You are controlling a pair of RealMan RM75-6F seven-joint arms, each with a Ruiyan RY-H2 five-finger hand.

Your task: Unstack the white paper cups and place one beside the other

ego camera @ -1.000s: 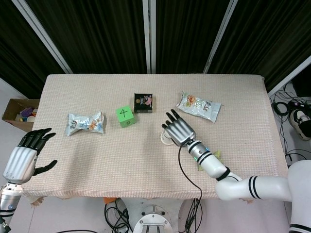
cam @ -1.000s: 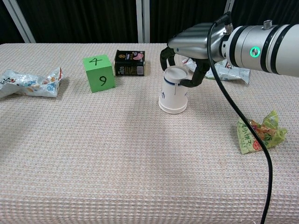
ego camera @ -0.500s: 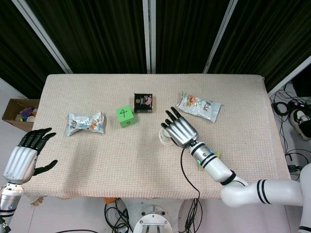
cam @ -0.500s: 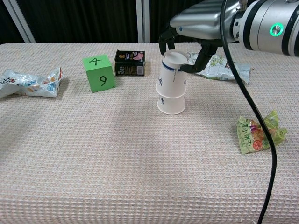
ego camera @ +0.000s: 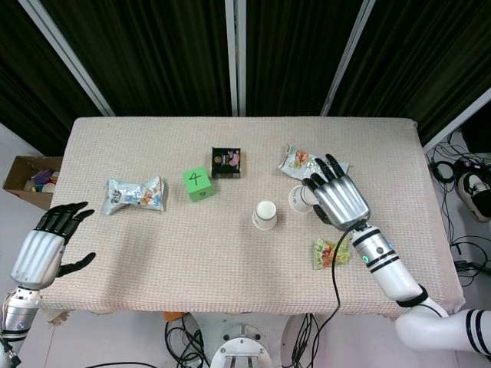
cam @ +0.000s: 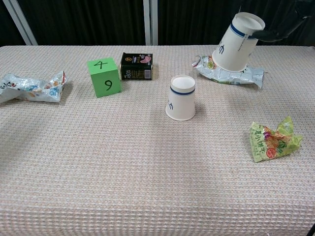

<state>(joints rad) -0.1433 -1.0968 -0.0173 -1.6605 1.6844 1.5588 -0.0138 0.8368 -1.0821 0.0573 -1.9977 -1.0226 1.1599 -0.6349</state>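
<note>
One white paper cup (ego camera: 265,215) (cam: 180,98) stands upside down on the table near its middle. The second white paper cup (ego camera: 300,198) (cam: 237,42) hangs tilted in the air to the right of the first, well apart from it. My right hand (ego camera: 337,198) holds it by its upper end; in the chest view only dark fingertips (cam: 278,32) show at the cup's top. Off the table's front left corner, my left hand (ego camera: 46,249) holds nothing and its fingers are spread.
A green numbered cube (ego camera: 196,183) (cam: 104,77) and a black box (ego camera: 227,162) (cam: 137,66) sit behind the standing cup. A silver snack bag (ego camera: 135,194) lies left, another bag (cam: 231,74) under the lifted cup, and a green packet (cam: 273,140) lies front right.
My right hand lifted the top cup off the stack and carried it up and to the right. The lower cup stayed in place. The left hand barely moved.
</note>
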